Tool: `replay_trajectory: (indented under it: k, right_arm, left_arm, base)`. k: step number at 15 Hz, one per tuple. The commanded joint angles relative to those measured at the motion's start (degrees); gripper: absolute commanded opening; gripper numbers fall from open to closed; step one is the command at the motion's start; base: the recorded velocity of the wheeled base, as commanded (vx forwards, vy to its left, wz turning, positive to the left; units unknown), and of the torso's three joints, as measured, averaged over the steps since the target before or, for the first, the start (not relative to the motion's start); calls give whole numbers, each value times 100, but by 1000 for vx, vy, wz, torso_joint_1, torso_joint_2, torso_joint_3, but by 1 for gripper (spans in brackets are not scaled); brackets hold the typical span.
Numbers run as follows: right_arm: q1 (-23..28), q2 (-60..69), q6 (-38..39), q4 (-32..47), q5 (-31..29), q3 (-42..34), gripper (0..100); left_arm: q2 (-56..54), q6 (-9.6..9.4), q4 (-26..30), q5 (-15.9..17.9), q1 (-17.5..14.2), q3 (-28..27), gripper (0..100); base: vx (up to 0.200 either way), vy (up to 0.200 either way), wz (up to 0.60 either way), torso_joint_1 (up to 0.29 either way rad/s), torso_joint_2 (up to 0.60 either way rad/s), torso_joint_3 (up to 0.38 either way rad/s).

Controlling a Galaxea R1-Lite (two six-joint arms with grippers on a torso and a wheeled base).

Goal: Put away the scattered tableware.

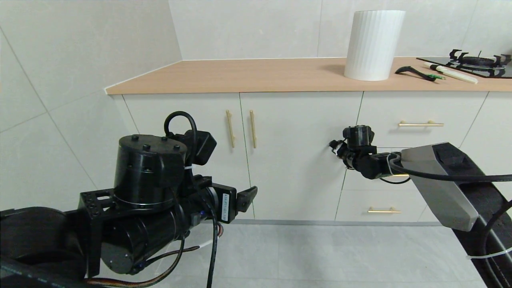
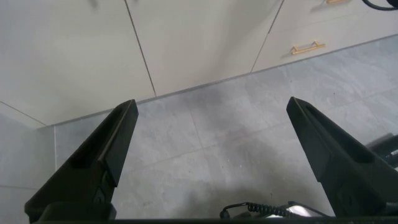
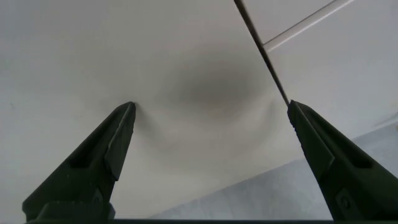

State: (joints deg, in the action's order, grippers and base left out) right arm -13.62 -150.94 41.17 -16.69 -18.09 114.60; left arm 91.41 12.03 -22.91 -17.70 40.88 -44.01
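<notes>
On the wooden countertop a black utensil and a cream-handled utensil lie loose at the far right. Just left of them stands a tall white ribbed holder. My left gripper hangs low in front of the cabinets, well below the counter. In the left wrist view it is open and empty above the grey floor. My right gripper is held close to a cabinet door, under the holder. In the right wrist view it is open and empty, facing the door.
A black gas hob sits at the counter's right end. The cabinet doors carry gold handles, and the drawers lie to the right. A tiled wall closes the left side. Grey floor tiles lie open below.
</notes>
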Motion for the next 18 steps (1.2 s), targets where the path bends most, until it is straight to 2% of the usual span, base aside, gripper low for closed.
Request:
replay_trajectory:
  k: [1,3,5,6,8,12,13,14,15,16,18]
  right_arm:
    - [-27,135,5,-1,-89,-1,100]
    - [-159,434,5,17,-362,-1,100]
    - [-396,1375,23,8,-511,-1019,100]
    - [-554,2429,-47,-19,-397,-2003,100]
    - [-704,3616,-513,-19,-397,-2865,100]
    - [-827,6323,-1137,-27,-573,-5572,100]
    - [-792,7184,-1322,-19,-608,-6451,100]
    - [-748,7483,-1427,-19,-643,-6758,100]
    - [-528,8467,-1884,-45,-942,-7584,100]
    - [-493,8986,-2078,-45,-1100,-7927,100]
    - [-317,10304,-2684,-45,-1381,-8665,100]
  left_arm:
    - [-17,10,-3,-5,-1,-3,100]
    - [-70,1,-3,-5,-1,15,100]
    - [-290,-8,-12,3,-1,94,100]
    - [-571,-17,-3,3,-106,191,100]
    - [-1002,-8,5,-5,-229,393,100]
    - [-2830,-17,58,-5,-809,1465,100]
    - [-3516,-17,164,-5,-1046,1957,100]
    - [-3779,-17,234,-5,-1126,2098,100]
    - [-4667,-17,709,-5,-1301,2467,100]
    - [-5089,-17,1051,-5,-1424,2546,100]
    - [-6117,-78,2080,12,-2004,2555,100]
  base:
    - [0,0,0,0,0,0]
    - [0,0,0,0,0,0]
    - [0,0,0,0,0,0]
    - [0,0,0,0,0,0]
    - [0,0,0,0,0,0]
    - [0,0,0,0,0,0]
    - [0,0,0,0,0,0]
    - [0,0,0,0,0,0]
    - [0,0,0,0,0,0]
    - [0,0,0,0,0,0]
    - [0,0,0,0,0,0]
